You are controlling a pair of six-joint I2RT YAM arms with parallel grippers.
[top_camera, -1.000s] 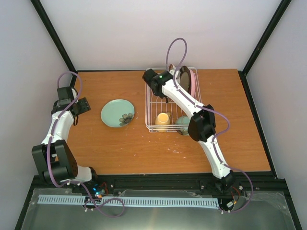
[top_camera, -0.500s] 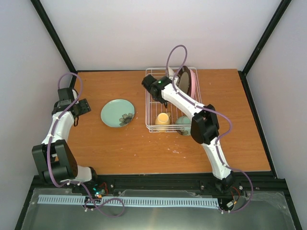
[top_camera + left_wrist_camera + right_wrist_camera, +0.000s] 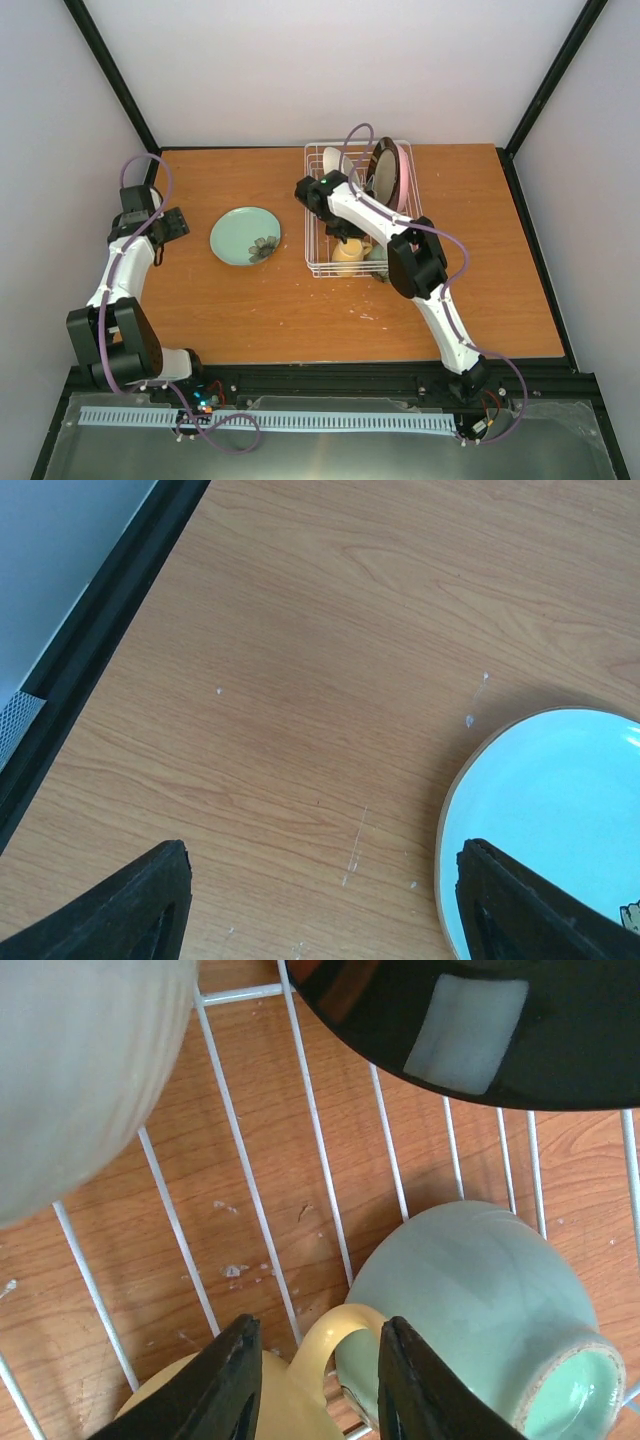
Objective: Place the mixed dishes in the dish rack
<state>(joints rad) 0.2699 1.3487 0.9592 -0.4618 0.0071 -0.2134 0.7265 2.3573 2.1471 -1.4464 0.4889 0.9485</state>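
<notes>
The white wire dish rack (image 3: 312,232) stands at the back middle of the table. A dark plate (image 3: 383,170) and a pink plate (image 3: 402,172) stand upright at its back. The pale yellow mug (image 3: 350,250) and the mint green bowl (image 3: 378,256) lie at its front. My right gripper (image 3: 343,232) is open inside the rack. In the right wrist view its fingertips (image 3: 320,1365) straddle the mug's handle (image 3: 345,1332), with the bowl (image 3: 470,1290) to the right. The light teal plate (image 3: 245,235) lies flat on the table. My left gripper (image 3: 170,228) is open and empty beside it (image 3: 325,905).
A pale off-white round dish (image 3: 335,160) leans at the rack's back left, and shows in the right wrist view (image 3: 80,1060). The dark plate (image 3: 480,1020) is above the bowl there. Rack wires (image 3: 240,1150) run under the gripper. Black frame posts and white walls enclose the table.
My right gripper has moved from the rack's back left corner forward and down to the mug's handle. The pale dish behind it has come into view. The left arm has not moved.
</notes>
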